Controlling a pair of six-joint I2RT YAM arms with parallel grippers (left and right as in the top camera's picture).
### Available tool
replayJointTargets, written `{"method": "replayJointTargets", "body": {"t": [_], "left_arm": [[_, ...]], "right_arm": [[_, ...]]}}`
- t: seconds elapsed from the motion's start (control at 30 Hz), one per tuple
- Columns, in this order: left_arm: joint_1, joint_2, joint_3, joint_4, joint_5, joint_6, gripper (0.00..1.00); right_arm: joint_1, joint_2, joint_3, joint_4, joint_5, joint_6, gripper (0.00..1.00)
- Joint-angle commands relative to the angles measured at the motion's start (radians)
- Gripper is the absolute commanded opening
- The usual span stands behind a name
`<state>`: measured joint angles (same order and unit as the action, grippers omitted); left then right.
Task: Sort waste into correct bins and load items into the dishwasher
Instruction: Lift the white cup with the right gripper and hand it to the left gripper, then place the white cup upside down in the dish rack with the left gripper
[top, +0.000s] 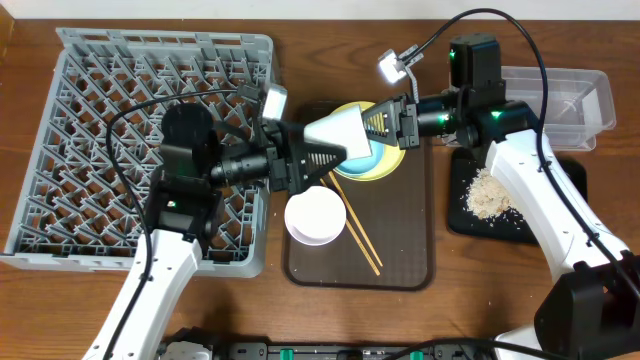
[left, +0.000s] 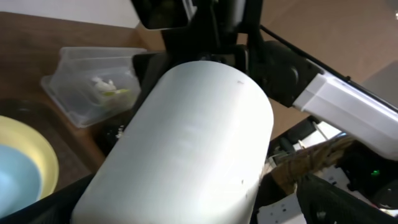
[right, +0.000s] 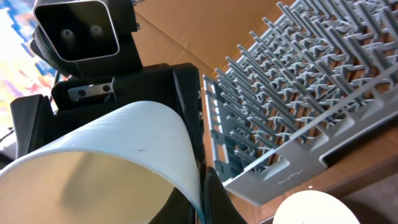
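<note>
white cup (top: 340, 128) — rim gripped in right gripper, base at open left gripper

The counter (top: 300, 30) was lit brightly and evenly from overhead, and only soft shadows were thrown. Glints were caught on the clear tub (top: 560, 95) at the far right corner. In both wrist views the white cup (left: 186, 143) was rendered blurred and washed out by closeness, while the grey rack (right: 298, 93) in the right one was kept sharper.
</note>
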<state>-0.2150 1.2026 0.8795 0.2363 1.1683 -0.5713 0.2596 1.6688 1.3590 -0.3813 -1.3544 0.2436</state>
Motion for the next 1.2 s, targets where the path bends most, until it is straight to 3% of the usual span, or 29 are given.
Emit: {"method": "replayJointTargets", "body": {"t": [0.0,0.3,0.63,0.93,1.07,1.17], "left_arm": [[-0.025,-0.002,0.014,0.021,0.029,-0.034,1.00],[-0.046,-0.002,0.014,0.118,0.029,-0.063,0.86],[-0.047,-0.002,0.014,0.129,0.029,-0.063,0.81],[-0.047,-0.002,0.014,0.129,0.029,-0.063,0.64],[-0.046,-0.002,0.014,0.129,0.029,-0.062,0.58],[-0.045,-0.002,0.014,0.128,0.029,-0.050,0.57]], "right_arm": [[0.013,0.008,0.001,0.005,-0.016,0.019,0.01],[0.016,0.008,0.001,0.004,-0.016,0.019,0.02],[0.028,0.008,0.001,0.003,-0.015,0.019,0.03],[0.031,0.008,0.001,0.004,-0.011,0.019,0.04],[0.035,0.008,0.001,0.004,-0.011,0.018,0.07],[0.033,0.008,0.001,0.003,-0.011,0.018,0.18]]}}
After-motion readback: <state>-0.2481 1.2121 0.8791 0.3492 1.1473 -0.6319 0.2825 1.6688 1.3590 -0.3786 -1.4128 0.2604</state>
